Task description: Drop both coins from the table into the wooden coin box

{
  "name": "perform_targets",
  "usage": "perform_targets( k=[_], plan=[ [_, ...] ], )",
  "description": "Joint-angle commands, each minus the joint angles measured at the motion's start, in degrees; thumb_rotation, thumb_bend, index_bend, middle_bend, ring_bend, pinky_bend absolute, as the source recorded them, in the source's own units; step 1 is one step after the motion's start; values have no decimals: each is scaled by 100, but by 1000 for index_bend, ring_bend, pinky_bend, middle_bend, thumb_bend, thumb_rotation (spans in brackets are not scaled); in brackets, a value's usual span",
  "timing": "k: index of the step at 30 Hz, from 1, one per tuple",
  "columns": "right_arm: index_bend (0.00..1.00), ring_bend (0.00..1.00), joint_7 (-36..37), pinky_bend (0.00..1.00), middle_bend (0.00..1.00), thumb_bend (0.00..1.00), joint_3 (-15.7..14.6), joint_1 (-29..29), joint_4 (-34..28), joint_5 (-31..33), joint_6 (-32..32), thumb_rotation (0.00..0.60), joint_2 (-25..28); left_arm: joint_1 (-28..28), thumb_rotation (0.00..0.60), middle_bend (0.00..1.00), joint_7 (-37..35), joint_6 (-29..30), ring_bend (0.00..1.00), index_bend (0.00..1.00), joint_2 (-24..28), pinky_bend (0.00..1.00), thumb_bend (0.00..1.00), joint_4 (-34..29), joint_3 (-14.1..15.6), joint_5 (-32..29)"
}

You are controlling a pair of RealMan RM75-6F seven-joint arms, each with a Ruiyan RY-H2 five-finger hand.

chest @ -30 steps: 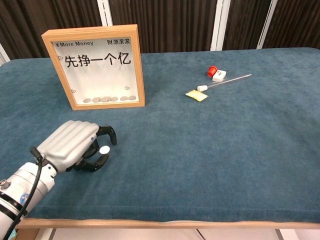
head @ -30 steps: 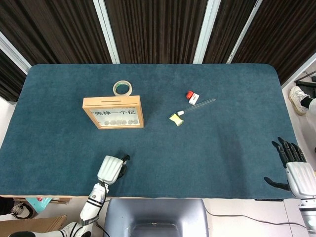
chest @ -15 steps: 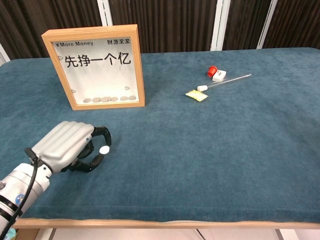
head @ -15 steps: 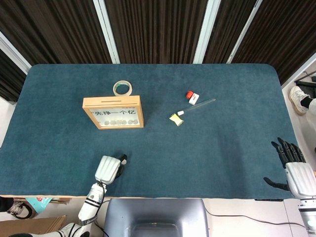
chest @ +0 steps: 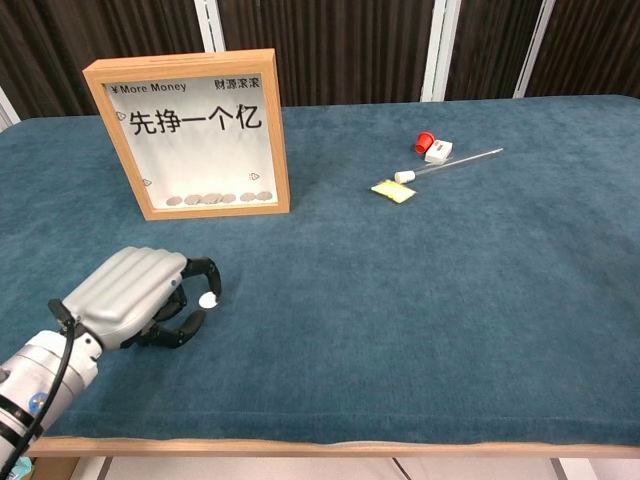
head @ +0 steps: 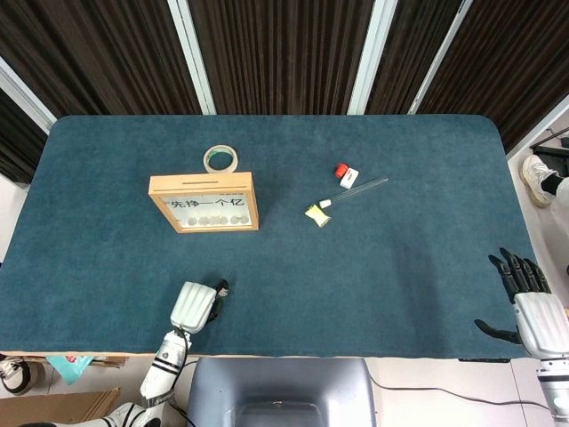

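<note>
The wooden coin box point(head: 204, 203) point(chest: 195, 135) stands upright left of centre, with several coins lying behind its glass at the bottom. My left hand point(head: 197, 305) point(chest: 135, 295) rests low on the cloth near the front edge, well in front of the box, fingers curled. A small silver coin point(chest: 208, 298) lies on the cloth right at its fingertips, between a finger and the thumb; whether it is pinched does not show. I see no other loose coin. My right hand point(head: 529, 302) hovers at the table's front right corner with fingers spread and nothing in it.
A tape roll point(head: 220, 160) lies just behind the box. Right of centre are a red cap point(head: 341, 170) point(chest: 424, 142), a thin clear tube point(head: 356, 190) point(chest: 455, 162) and a small yellow piece point(head: 316, 213) point(chest: 393, 190).
My left hand has barely moved and its fingers are still curled around the coin, which stays where it was. The right hand has not moved.
</note>
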Motion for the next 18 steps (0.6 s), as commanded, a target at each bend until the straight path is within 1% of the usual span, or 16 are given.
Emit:
perform_targets(
  k=[1, 8, 18],
  plan=[
    [0, 0, -4, 0, 0, 194, -1, -1, -1, -4, 3, 600, 0, 1, 600, 1000, -2, 1, 1000, 414, -11, 1000, 406, 11, -7, 14],
    [0, 0, 13, 0, 0, 194, 1, -6, 6, -7, 8, 600, 5, 0, 600, 1000, 52, -68, 1000, 413, -37, 1000, 407, 61, -48, -1],
    [0, 0, 6, 0, 0, 194, 5, -9, 3, -12, 16, 600, 2, 11, 600, 1000, 143, -160, 1000, 413, 27, 1000, 407, -44, -72, -22]
  ],
)
